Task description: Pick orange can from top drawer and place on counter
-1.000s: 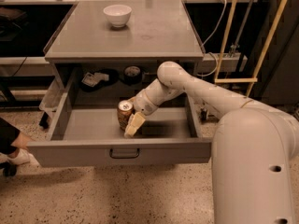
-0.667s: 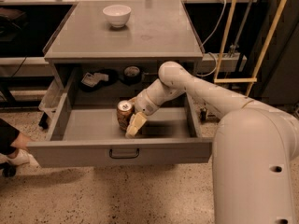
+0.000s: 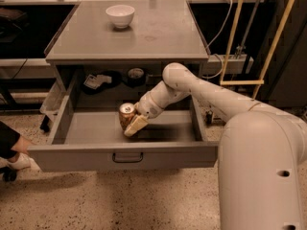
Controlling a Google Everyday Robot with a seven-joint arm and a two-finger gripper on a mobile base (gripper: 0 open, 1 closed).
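Observation:
The orange can (image 3: 125,115) stands upright in the open top drawer (image 3: 96,128), near the middle of its floor. My gripper (image 3: 131,123) reaches down into the drawer from the right and is closing on the can. One pale finger (image 3: 136,125) lies across the can's front right side; the other is hidden behind it. The counter (image 3: 158,32) is the grey top above the drawer.
A white bowl (image 3: 120,15) stands at the back left of the counter. Dark items (image 3: 98,80) and a round object (image 3: 136,74) sit at the back of the drawer under the counter. A person's leg and shoe (image 3: 14,152) are at the left, by the drawer's front corner.
The gripper and the can have shifted very slightly up and left, and the gripper has partly closed; otherwise nothing has moved.

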